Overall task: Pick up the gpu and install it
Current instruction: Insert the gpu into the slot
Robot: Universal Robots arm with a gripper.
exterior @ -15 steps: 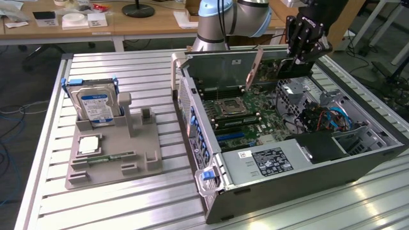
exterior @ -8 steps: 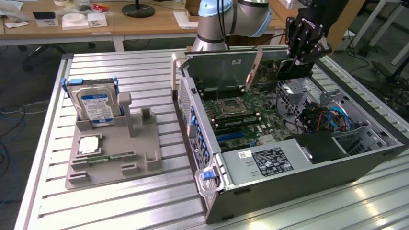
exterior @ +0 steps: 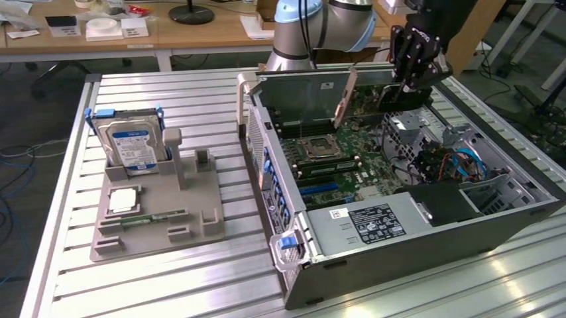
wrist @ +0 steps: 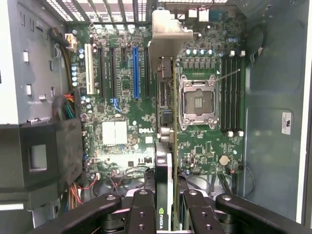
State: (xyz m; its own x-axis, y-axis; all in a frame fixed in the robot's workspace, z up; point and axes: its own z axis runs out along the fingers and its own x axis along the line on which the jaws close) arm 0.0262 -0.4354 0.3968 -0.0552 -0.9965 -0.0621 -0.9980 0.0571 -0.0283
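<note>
gpu (wrist: 165,165): hung on edge inside the open computer case (exterior: 425,255), at about 1 o'clock in the exterior view, above the board and not seated in any slot.
hard drive (exterior: 131,142): stood upright in its holder at 9 o'clock on the tabletop (exterior: 177,99), well apart from the work.
grey fixture (exterior: 168,212): lay at 8 o'clock, just beside the drive holder.
motherboard (wrist: 117,131): lay exposed under the card. In the wrist view the card's line ran between the blue slot (wrist: 136,73) and the CPU socket (wrist: 199,100), over neither.
end effector (wrist: 165,208): pinched the gpu by its two flat faces at the end away from the silver bracket (wrist: 168,29).
risk, alignment: lowered on that line, the card's edge would likely have met board parts beside the socket instead of a slot.
risk, bracket: the silver end could have caught on the case's rear wall and tipped the card.
risk, grip: held at one end only, the card could have pivoted between the fingers under any push.
</note>
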